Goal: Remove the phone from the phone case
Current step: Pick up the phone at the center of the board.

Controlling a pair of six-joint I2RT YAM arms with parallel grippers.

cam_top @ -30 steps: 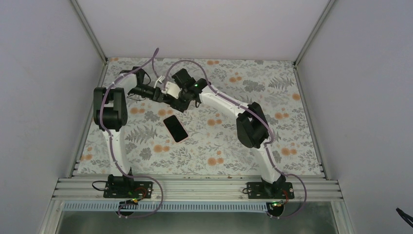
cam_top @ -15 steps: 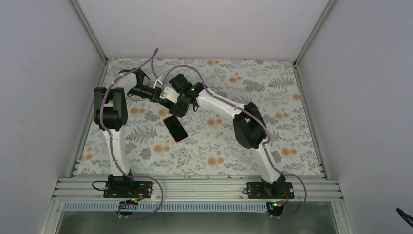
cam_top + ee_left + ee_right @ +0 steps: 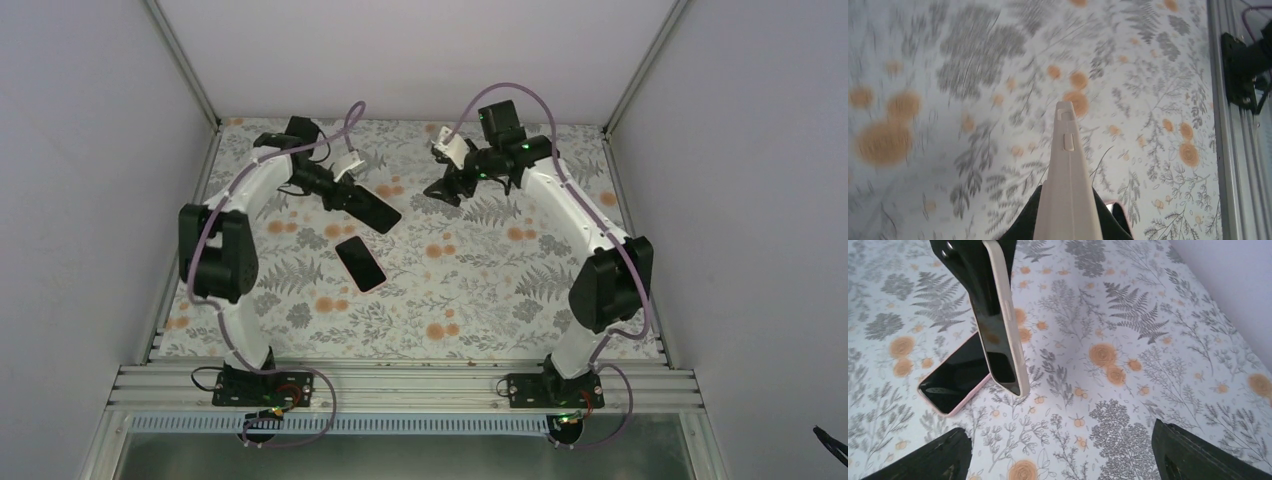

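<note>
Left jaws: clenched on one end of the cream case [image 3: 372, 208]. The case is lifted and tilted, with its free end slanting down toward the worktop [image 3: 480, 290]. I cannot tell whether that low tip touches the floral sheet.

Left wrist view: the case is seen edge-on, a matte cream side with a small raised button and a slot near the tip. A black finger [image 3: 1023, 226] sits on either side of it.

Right wrist view: a dark, glossy face sits inside the cream rim. The phone is seated in the case.

Pink-rimmed slab [image 3: 360, 264]: lies flat on the worktop, dark face up, just on the near side of the held case. It touches neither arm. Whether it is a phone or another case I cannot tell.

Right jaws: released, spread wide, with nothing between them. The two dark fingertips [image 3: 943, 460] show at the bottom corners of the right wrist view. From above, they sit toward the far side of the worktop, to the right of the case and apart from it, facing it.
</note>
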